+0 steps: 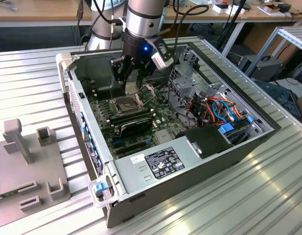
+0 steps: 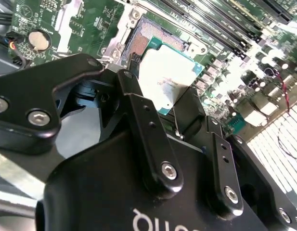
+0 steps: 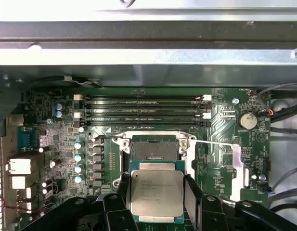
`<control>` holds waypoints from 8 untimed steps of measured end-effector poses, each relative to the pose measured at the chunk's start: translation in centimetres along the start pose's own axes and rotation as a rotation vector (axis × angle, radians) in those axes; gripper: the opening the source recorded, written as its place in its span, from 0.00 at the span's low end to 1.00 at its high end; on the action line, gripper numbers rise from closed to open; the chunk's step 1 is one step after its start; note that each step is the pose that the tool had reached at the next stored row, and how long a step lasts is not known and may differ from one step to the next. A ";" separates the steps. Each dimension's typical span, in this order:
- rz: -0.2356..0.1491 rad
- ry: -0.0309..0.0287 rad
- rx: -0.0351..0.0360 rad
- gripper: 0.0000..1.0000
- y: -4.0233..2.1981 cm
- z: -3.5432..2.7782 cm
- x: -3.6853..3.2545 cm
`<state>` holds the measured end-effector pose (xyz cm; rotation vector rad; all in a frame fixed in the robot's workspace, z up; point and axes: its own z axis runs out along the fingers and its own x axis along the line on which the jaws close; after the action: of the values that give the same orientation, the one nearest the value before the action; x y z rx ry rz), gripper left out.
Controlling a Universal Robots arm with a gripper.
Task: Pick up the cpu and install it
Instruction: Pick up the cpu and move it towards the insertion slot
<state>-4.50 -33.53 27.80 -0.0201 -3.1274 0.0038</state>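
The cpu (image 3: pixel 156 192) is a thin square chip with its silvery-grey face toward the wrist cameras and a green edge, also seen as cpu (image 2: pixel 165 79). My gripper (image 3: pixel 157 195) is shut on it, with one black finger (image 3: pixel 191 199) at each side. In both wrist views the chip hangs a little above the motherboard, just beside the open socket (image 3: pixel 154 150) and overlapping the metal frame (image 2: pixel 150 36). In the exterior view my gripper (image 1: pixel 132 84) reaches down into the open computer case (image 1: pixel 268 128), right above the socket (image 1: pixel 127 104).
Several memory slots (image 3: pixel 141 109) run along the far side of the socket. A black rectangular block (image 1: pixel 136 126), the power supply (image 1: pixel 160 164), a drive cage (image 1: pixel 187 73) and cables (image 1: pixel 219 110) crowd the case. A grey fixture (image 1: pixel 23 166) lies at the exterior view's left.
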 end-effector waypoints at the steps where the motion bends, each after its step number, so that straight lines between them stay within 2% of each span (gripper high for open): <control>1: 0.000 -0.0005 0.0010 0.54 0.00 -0.23 0.00; 4: 0.000 -0.0016 0.0026 0.54 0.01 -0.78 0.01; 8: 0.001 -0.0019 0.0026 0.54 0.01 -0.79 0.01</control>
<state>-4.50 -33.52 28.59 -0.0216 -3.1293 0.0079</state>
